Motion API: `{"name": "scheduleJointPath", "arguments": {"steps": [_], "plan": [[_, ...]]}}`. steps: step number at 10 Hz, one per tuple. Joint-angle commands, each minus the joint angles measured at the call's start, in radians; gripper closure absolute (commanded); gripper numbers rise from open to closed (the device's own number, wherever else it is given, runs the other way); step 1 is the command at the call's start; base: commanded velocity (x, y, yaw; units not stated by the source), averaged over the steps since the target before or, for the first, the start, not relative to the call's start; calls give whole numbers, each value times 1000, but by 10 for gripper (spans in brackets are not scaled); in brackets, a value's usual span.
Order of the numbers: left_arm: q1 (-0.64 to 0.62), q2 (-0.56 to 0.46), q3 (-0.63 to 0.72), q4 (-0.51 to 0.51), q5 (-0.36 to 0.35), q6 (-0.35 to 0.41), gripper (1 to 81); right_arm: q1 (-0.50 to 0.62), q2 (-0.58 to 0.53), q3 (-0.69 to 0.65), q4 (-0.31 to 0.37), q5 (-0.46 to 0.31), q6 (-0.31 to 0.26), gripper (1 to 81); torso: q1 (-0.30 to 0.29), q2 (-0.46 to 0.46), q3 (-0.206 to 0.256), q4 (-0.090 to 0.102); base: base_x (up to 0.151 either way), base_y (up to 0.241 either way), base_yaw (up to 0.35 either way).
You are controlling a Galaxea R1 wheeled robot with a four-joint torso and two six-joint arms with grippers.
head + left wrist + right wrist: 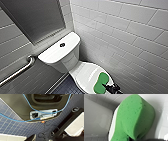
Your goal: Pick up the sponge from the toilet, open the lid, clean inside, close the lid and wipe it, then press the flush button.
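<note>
On the closed lid (pixel 83 72) of the toilet (pixel 65 62), toward its front edge, the sponge (pixel 100 81) is lying flat, bright green against the white gloss. The right gripper (pixel 111 88) is meeting it at its waist, the black tip overlapping the green. In the right wrist view the sponge is looming very close, its pinched waist plain. Whether the jaws are already clamped on it or only bracketing it, I cannot tell.

With the lid down and the sponge resting on it, this is looking like the pick-up step, though a wipe of the closed lid would be looking much the same. If it is the pick-up, the next move is calling for a firm pinch on the soft foam and a clean lift off the lid, since the glossy surface is likely to let the sponge slide rather than grip.

Behind the lid, the rounded tank is carrying the flush button (pixel 62 45) in the middle of its top, well apart from the sponge. A metal grab bar (pixel 18 72) is running along the tiled wall (pixel 130 27) to one side, and the dark blue tiled floor (pixel 63 89) is showing beside the bowl.
</note>
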Motion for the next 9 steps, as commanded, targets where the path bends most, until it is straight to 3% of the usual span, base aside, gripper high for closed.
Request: {"name": "scheduleJointPath", "arguments": {"steps": [1,3,6,9], "plan": [[55,5,15,-9,103,-3,10,87,-16,3,-8,-25,6,811,0,0,0,0,0,0,0],[55,8,15,-9,103,-3,10,101,-58,62,-48,-23,43,811,0,0,0,0,0,0,0],[47,14,18,0,83,3,10,178,-261,381,-60,-23,41,811,0,0,0,0,0,0,0],[34,16,18,1,74,6,10,144,-390,544,-53,0,43,811,0,0,0,0,0,0,0]]}}
